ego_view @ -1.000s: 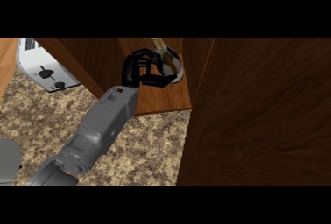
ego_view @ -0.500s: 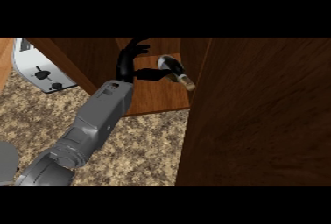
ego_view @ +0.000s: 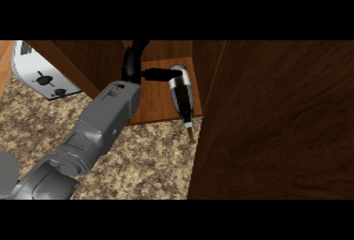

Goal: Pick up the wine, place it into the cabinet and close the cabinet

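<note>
Fingers (ego_view: pixel 133 56) of the left hand (ego_view: pixel 136 65) partly cut off above the wine (ego_view: pixel 181 96).

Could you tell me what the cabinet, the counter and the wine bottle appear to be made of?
The cabinet looks like dark brown wood with a matte finish: grain streaks run along its door. The counter looks like speckled granite-like stone, mottled tan and brown. The wine bottle seems to be dark glass, with a pale glossy streak down its side.
</note>
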